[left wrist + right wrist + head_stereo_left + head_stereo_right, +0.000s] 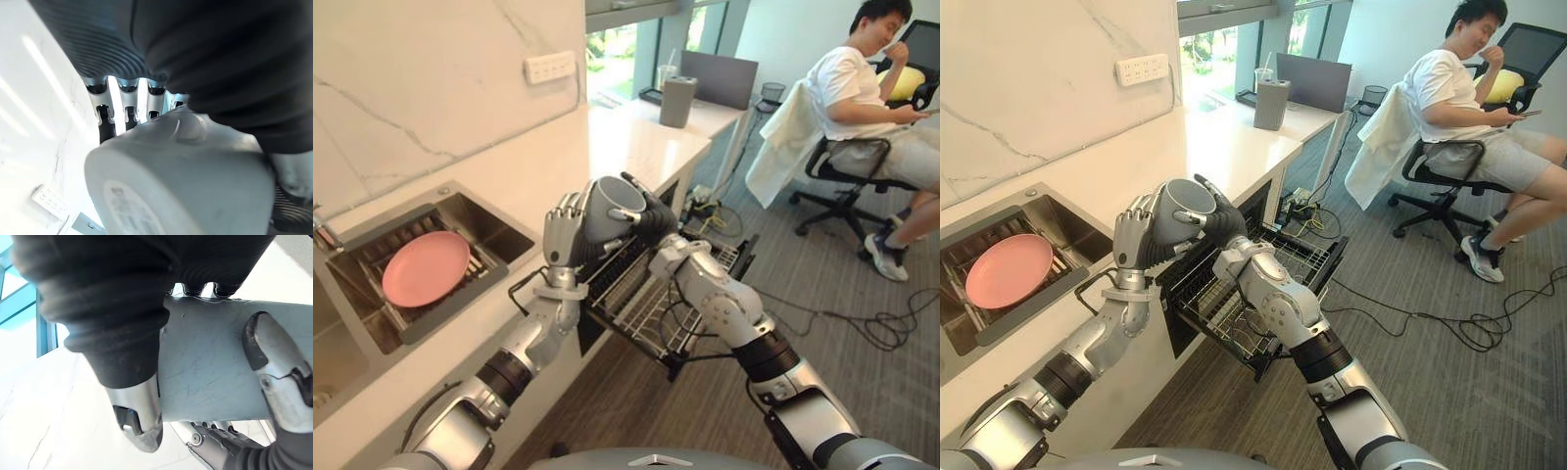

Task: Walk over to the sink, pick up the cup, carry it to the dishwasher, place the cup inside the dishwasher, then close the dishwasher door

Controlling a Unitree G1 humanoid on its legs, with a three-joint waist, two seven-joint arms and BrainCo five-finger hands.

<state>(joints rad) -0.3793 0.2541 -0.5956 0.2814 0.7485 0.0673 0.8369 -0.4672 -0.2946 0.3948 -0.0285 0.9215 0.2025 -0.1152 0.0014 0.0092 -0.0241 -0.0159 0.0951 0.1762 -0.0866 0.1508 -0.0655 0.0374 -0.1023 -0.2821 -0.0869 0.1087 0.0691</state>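
A grey cup (607, 208) is held in the air on its side, its mouth facing the far right, above the counter's edge and the pulled-out dishwasher rack (641, 304). My left hand (563, 230) wraps its fingers round the cup's base side. From the other side my right hand (653, 220) clasps the cup, thumb pressed on the wall. Up close, the left wrist view has the cup (186, 186) bottom-on, and the right wrist view has the cup's wall (210, 372) under the thumb (279, 372).
The sink (470, 201) lies to the left with a pink plate (424, 267) on a rack. A grey canister (677, 101) and a dark screen (720, 78) stand at the counter's far end. A person (862, 88) sits on an office chair; cables cross the floor.
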